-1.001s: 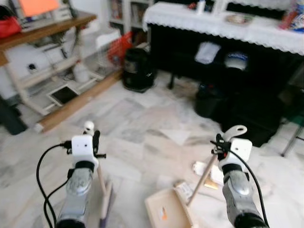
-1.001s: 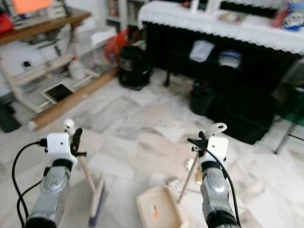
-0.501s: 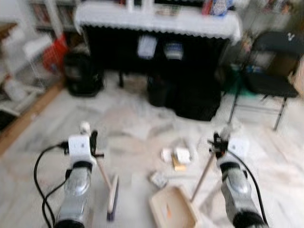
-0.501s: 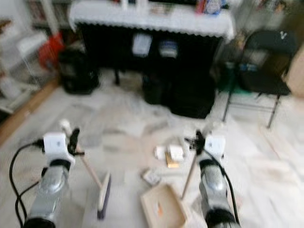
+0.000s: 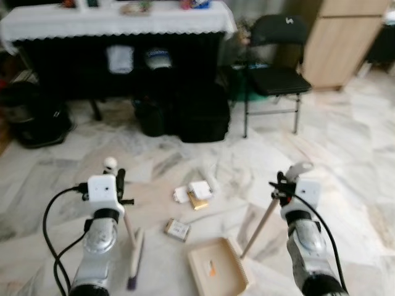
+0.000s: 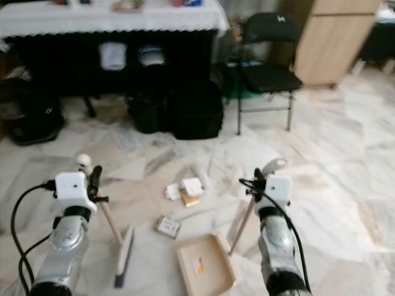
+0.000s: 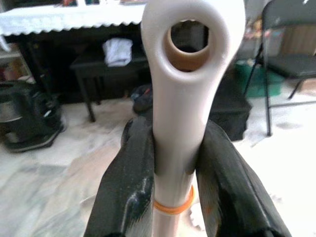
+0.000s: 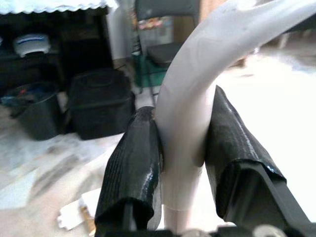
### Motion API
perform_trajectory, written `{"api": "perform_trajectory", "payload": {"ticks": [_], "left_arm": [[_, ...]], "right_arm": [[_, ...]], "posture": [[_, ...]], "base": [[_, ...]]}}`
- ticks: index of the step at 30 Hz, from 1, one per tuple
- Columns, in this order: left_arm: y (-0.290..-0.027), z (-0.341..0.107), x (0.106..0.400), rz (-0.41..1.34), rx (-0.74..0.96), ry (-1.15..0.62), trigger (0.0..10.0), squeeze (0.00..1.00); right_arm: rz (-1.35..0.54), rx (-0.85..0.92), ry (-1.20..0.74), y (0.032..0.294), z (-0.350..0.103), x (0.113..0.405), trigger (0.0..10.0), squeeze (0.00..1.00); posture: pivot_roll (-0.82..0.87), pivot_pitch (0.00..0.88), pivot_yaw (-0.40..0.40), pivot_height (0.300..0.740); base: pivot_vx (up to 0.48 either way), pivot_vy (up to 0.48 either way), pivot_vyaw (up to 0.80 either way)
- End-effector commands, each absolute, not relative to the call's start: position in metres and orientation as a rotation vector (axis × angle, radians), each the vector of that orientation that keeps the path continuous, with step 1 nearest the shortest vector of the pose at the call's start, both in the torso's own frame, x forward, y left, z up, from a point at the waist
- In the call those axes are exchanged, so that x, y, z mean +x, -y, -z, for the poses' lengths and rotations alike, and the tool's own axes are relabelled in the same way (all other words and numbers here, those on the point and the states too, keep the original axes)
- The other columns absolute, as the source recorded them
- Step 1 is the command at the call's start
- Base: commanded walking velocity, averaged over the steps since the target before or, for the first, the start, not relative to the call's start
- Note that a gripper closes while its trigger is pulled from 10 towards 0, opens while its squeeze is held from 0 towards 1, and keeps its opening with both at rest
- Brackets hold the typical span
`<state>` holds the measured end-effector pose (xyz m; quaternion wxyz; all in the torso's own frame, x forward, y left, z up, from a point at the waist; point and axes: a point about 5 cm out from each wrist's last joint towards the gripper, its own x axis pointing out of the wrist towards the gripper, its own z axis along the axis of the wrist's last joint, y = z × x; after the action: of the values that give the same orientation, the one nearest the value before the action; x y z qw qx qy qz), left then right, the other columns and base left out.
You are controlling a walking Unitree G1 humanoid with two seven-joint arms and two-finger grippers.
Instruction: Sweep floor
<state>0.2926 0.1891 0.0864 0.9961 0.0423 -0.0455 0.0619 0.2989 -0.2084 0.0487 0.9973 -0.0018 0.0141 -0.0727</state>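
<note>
Fingers (image 7: 128, 182) of the left gripper (image 7: 174, 177) are clamped on the white-handled wooden broom (image 5: 133, 256), head on marble floor (image 5: 345, 166); right gripper (image 8: 182, 163) fingers pinch the beige dustpan (image 5: 216, 268) handle, beside scattered small boxes (image 5: 194, 194).

Floor layout, front to back
Broom (image 5: 134, 262) L, dustpan (image 5: 217, 268) R of it; litter (image 5: 192, 194) between/behind; bags (image 5: 200, 114) under table (image 5: 117, 18) at back; chair (image 5: 274, 68) R of table.
</note>
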Motion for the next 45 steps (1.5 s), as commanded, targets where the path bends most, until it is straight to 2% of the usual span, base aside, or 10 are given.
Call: {"api": "perform_trajectory", "payload": {"ticks": [1,23,45], "left_arm": [[-0.1931,-0.0929,0.2935,-0.134,0.082,0.123,10.0,0.00],[-0.1914,-0.0910,0.2924,-0.122,0.088,0.115,10.0,0.00],[-0.1916,-0.0898,0.2930,-0.117,0.085,0.116,10.0,0.00]], "right_arm": [[0.132,-0.017,0.031,0.2056,-0.0599,0.3046,10.0,0.00],[0.146,-0.022,0.039,0.2082,-0.0608,0.3035,10.0,0.00],[0.147,-0.021,0.038,0.2075,-0.0605,0.3039,10.0,0.00]], "posture": [[-0.06,0.000,0.003,0.740],[-0.06,0.000,-0.001,0.740],[-0.06,0.000,0.000,0.740]], "base": [[0.000,0.000,0.00],[0.000,0.000,0.00],[0.341,0.000,0.00]]}}
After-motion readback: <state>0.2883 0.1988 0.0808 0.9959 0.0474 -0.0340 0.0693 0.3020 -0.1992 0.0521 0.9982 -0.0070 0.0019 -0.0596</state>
